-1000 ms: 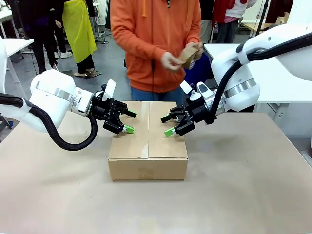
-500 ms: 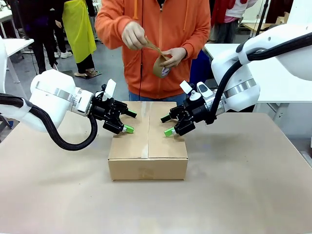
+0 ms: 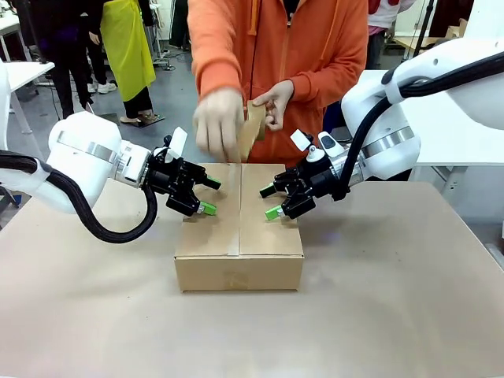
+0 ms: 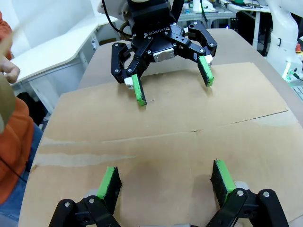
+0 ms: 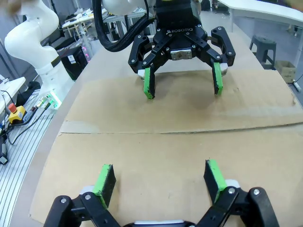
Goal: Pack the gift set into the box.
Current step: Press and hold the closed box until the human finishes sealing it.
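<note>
The box (image 3: 239, 236) stands in the middle of the table with its top flaps shut flat. My left gripper (image 3: 209, 196) is open over the left flap, and my right gripper (image 3: 270, 201) is open over the right flap. In the left wrist view my left gripper (image 4: 165, 179) spreads over the cardboard (image 4: 161, 142), facing the right gripper (image 4: 173, 80). The right wrist view mirrors this: right gripper (image 5: 161, 179), left gripper (image 5: 183, 80). A person's hand (image 3: 218, 126) draws brown tape from a roll (image 3: 253, 126) just above the box's far edge. The gift set is hidden.
The brown table (image 3: 394, 299) has free room in front of and beside the box. A white table (image 3: 441, 118) stands at the right behind my right arm, and another white table (image 3: 20, 75) at the far left. People stand farther back.
The person's hands came down from chest height to just above the box's far edge, with the tape roll and a pulled strip. Both arms stayed still.
</note>
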